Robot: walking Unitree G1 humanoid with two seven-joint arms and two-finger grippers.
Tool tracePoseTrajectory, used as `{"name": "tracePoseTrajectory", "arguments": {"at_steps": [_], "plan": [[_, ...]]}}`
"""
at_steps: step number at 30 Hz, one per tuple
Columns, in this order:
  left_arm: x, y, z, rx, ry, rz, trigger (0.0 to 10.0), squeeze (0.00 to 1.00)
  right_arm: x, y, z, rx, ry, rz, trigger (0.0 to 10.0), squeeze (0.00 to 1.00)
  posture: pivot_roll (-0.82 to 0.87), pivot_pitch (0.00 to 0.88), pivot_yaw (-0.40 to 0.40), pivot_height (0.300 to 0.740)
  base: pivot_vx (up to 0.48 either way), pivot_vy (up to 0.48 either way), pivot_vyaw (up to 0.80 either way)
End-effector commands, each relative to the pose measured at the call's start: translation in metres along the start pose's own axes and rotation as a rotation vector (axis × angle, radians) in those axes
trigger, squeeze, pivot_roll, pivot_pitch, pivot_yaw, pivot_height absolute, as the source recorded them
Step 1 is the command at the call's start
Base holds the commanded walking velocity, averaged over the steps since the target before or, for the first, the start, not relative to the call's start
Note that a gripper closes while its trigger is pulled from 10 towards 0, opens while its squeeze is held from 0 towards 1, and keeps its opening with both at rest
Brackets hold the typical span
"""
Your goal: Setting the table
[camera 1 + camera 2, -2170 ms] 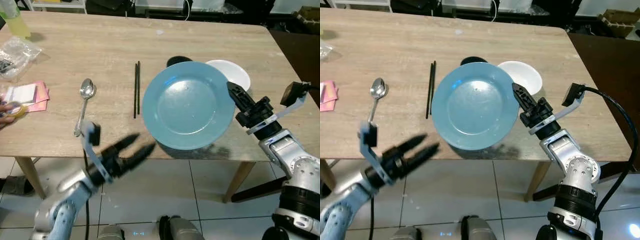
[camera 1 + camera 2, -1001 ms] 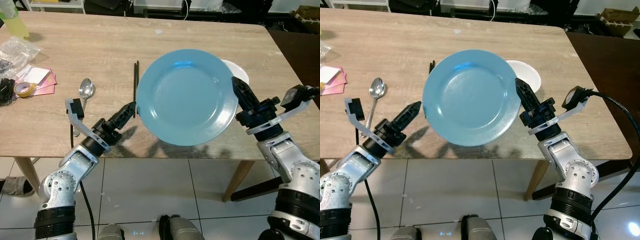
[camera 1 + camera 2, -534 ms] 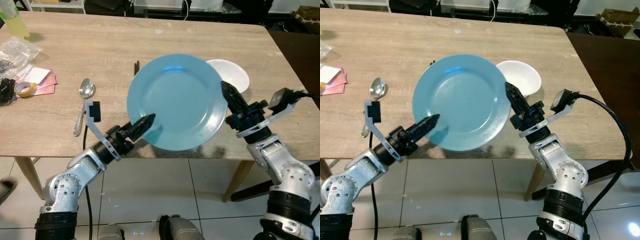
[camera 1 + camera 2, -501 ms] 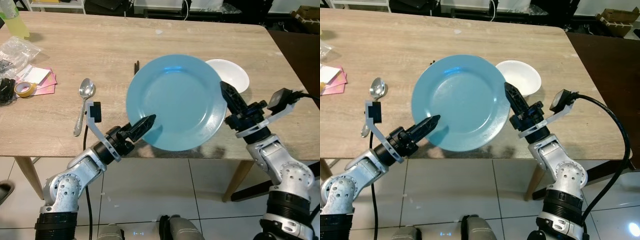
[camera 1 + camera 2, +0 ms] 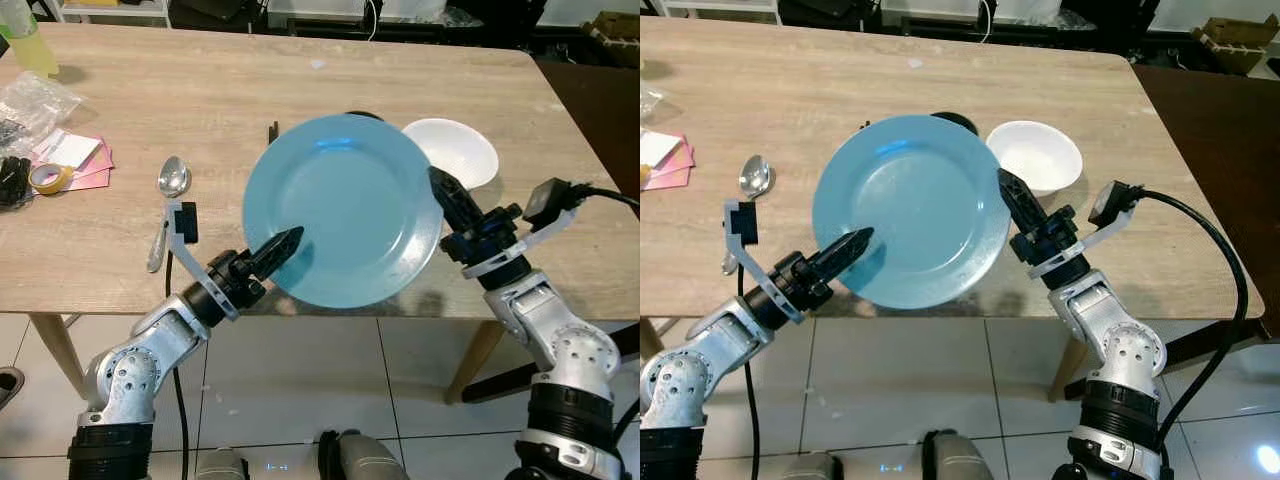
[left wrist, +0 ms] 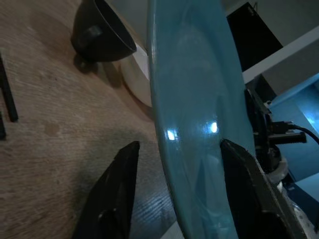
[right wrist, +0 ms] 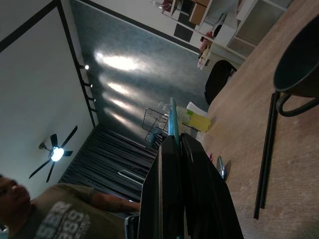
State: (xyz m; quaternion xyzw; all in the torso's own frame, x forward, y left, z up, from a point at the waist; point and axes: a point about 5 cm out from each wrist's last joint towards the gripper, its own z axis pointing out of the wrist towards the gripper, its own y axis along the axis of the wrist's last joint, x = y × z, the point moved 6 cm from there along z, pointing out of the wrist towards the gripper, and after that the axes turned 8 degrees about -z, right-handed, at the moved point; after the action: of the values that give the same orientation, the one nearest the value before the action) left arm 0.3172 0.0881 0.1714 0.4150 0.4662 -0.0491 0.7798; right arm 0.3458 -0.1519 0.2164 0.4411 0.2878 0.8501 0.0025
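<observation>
Clamped on the right rim of the blue plate [image 5: 342, 210], the right gripper [image 5: 447, 201] has its two black fingers pressed together with the plate edge between them (the right wrist view shows the thin blue edge running straight into the closed pair). Across from it, the left gripper [image 5: 281, 247] has its fingers spread, one above and one below the plate's near-left rim; the left wrist view shows clear gaps on both sides, so it straddles the plate without pinching it. The plate is carried tilted above the near edge of the wooden table [image 5: 150, 90], its front lip close to the table edge.

Behind the plate on the table sit a white bowl [image 5: 458, 151] and a black cup [image 6: 99, 32], close together, the black one mostly hidden by the plate from the head camera. Black chopsticks [image 5: 273, 132] lie under the plate's left side with only their far ends poking out. A metal spoon [image 5: 168, 205] lies further left, well clear of the plate. At the table's far left are a roll of tape [image 5: 46, 178], pink paper [image 5: 85, 165], a clear plastic bag [image 5: 35, 100] and a yellow-green bottle [image 5: 25, 35]. Bare wood stretches between spoon and chopsticks and across the table's far half. A person in an olive shirt [image 7: 60, 214] appears in the right wrist view.
</observation>
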Motion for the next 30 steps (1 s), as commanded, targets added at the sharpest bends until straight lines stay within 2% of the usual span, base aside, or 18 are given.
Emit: {"name": "tracePoseTrajectory", "arguments": {"at_steps": [1,8,22,27,29,30], "plan": [[0.006,-0.003,-0.001,0.000,0.025,-0.001,0.0,0.00,0.001,0.002,-0.004,-0.008,-0.007,-0.012,0.0,0.00,0.11,0.087,-0.022,0.740,0.000,0.000,0.00],[0.009,0.003,-0.001,-0.034,0.039,-0.006,0.0,0.00,0.001,0.002,-0.005,-0.008,-0.012,-0.015,0.0,0.00,0.11,0.090,-0.021,0.740,0.000,0.000,0.00],[0.008,0.003,0.000,-0.038,0.029,-0.007,0.0,0.00,0.000,0.001,-0.004,-0.006,-0.021,-0.025,0.0,0.00,0.11,0.088,-0.021,0.740,0.000,0.000,0.00],[0.008,0.004,0.000,-0.041,0.029,-0.006,0.0,0.00,-0.003,0.001,-0.006,-0.002,-0.041,-0.041,0.0,0.00,0.11,0.088,-0.021,0.740,0.000,0.000,0.00],[0.008,0.004,0.000,-0.044,0.030,-0.006,0.0,0.00,-0.008,0.001,-0.006,0.005,-0.072,-0.074,0.0,0.00,0.10,0.088,-0.021,0.740,0.000,0.000,0.00],[0.008,0.005,0.000,-0.047,0.031,-0.005,0.0,0.00,-0.014,0.000,-0.006,0.014,-0.105,-0.105,7.7,0.00,0.10,0.088,-0.021,0.740,0.000,0.000,0.00]]}}
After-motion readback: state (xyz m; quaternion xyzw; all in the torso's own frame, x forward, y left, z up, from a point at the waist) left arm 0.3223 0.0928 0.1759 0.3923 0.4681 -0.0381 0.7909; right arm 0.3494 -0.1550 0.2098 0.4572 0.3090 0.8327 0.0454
